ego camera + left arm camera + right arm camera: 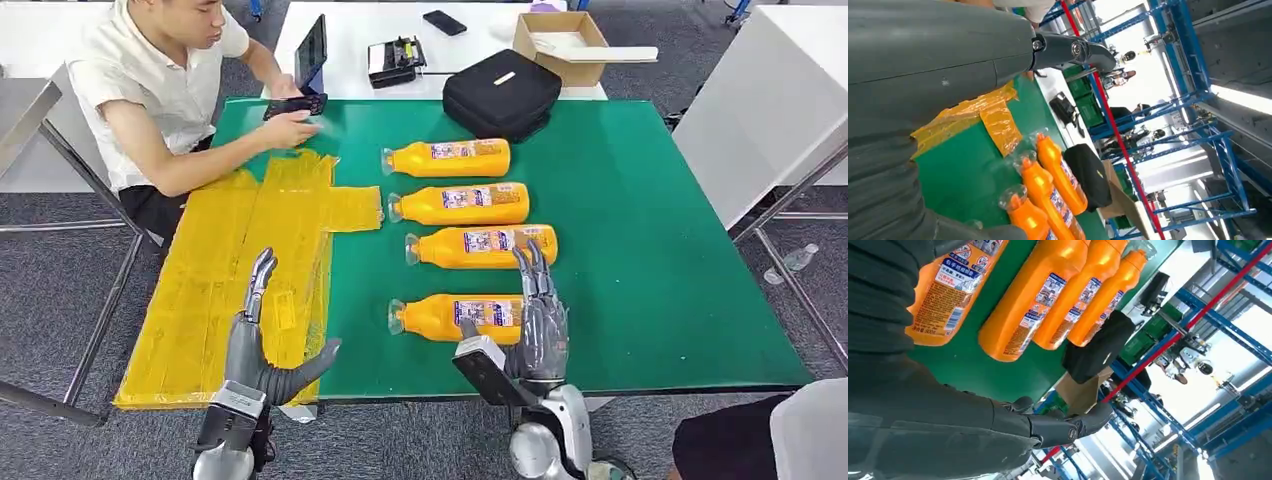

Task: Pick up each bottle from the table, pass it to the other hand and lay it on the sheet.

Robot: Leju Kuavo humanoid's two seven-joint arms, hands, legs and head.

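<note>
Nearest the robot, the left hand [262, 345] is raised over the near edge of the yellow sheet [215, 300], fingers apart and pointing away, thumb stuck out to the side, holding nothing. The right hand [535, 320] is upright at the base end of the nearest bottle [455, 317], fingers spread and straight; it hides the end of that bottle, and whether it touches it cannot be told, but nothing is grasped.

The green bench [660, 280] carries four orange bottles lying on their sides in a column, caps pointing toward the sheet. Beyond the nearest one lies the second bottle [480, 246], then the third bottle [458, 203], and farthest the fourth bottle [446, 158]. All four rest on bare green surface, apart from the sheet. In the right wrist view the same labelled bottles lie side by side, the nearest one [953, 285] close under the hand.

The sheet covers the left part of the bench, crinkled, with a flap reaching toward the third bottle's cap.

At the far left corner a person [160, 90] sits holding a dark device just beyond the sheet's far end. A black bag rests on the green bench's far edge, and behind the bench a cardboard box [562, 45] rests on a white table [340, 25].
</note>
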